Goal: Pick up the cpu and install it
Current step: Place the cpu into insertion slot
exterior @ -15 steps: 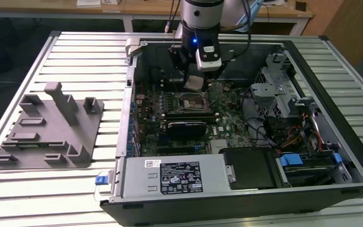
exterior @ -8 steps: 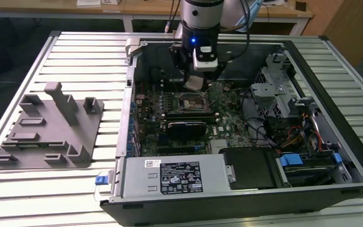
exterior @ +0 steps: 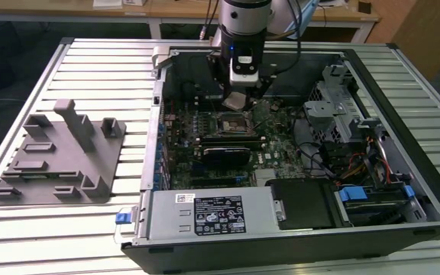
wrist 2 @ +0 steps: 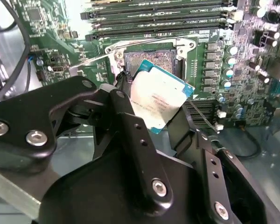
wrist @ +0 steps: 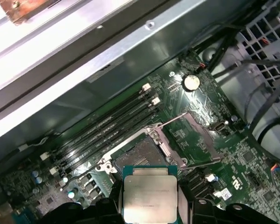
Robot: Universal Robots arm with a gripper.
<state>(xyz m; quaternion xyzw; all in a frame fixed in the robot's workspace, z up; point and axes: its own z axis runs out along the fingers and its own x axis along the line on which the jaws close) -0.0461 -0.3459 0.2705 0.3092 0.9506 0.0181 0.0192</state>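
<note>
So the gripper (wrist 2: 155, 100) is clamping the cpu (wrist 2: 158, 95) by two opposite edges, jaws squeezed onto it, silver top showing in both wrist views. It's hovering inside the open PC case (exterior: 403, 74), just above the motherboard (wrist: 210, 107), with the CPU socket (wrist: 140, 157) right underneath. RAM slots (wrist 2: 158, 18) are sitting just beside the socket. The grey fixture (exterior: 59, 154) is lying on the slatted table (exterior: 90, 69) at the exterior view's left, well apart from the case.

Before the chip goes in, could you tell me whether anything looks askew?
The cpu, gripped in the hand, looks turned relative to the open socket in both wrist views; their edges are not parallel.
</note>
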